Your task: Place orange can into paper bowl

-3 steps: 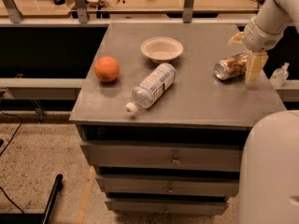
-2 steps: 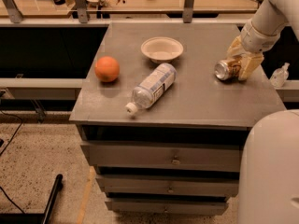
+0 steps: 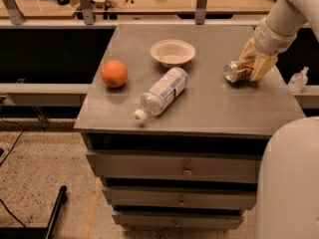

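Shifting the claw (image 3: 245, 67) closer onto the orange can (image 3: 232, 71) on the table (image 3: 214, 106), pinching it; keeping grip firm, lifting clear before swinging toward the paper bowl (image 3: 173, 52).

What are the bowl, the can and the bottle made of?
Bowl: likely paper, matte off-white. Orange can: probably metal, shiny silver end. Bottle: clear plastic, see-through, white cap. The gripper is at the can, far right of the tabletop.
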Available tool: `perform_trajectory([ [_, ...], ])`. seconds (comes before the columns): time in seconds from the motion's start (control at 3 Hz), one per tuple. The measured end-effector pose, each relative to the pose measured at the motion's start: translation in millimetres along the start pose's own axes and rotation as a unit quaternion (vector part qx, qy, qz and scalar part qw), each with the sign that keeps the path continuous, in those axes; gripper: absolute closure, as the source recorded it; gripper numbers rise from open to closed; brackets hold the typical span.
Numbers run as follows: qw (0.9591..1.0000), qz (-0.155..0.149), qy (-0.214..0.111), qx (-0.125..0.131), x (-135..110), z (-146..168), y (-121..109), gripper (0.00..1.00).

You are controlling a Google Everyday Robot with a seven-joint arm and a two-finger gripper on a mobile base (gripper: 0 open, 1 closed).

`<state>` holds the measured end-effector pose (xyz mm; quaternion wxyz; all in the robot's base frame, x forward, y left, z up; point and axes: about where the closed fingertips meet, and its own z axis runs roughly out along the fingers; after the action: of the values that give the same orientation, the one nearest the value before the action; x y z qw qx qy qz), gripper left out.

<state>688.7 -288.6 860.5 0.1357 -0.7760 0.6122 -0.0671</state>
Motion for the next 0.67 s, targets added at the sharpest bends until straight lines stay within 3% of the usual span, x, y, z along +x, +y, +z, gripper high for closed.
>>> perform_trajectory([
  [0.33, 0.9995, -0.015, -0.008, 0.027, -16.4, -21.0, -19.1, 1.0],
  [0.67, 0.9972, -0.029, -0.019, 0.067, -42.5, -51.5, -51.2, 1.0],
])
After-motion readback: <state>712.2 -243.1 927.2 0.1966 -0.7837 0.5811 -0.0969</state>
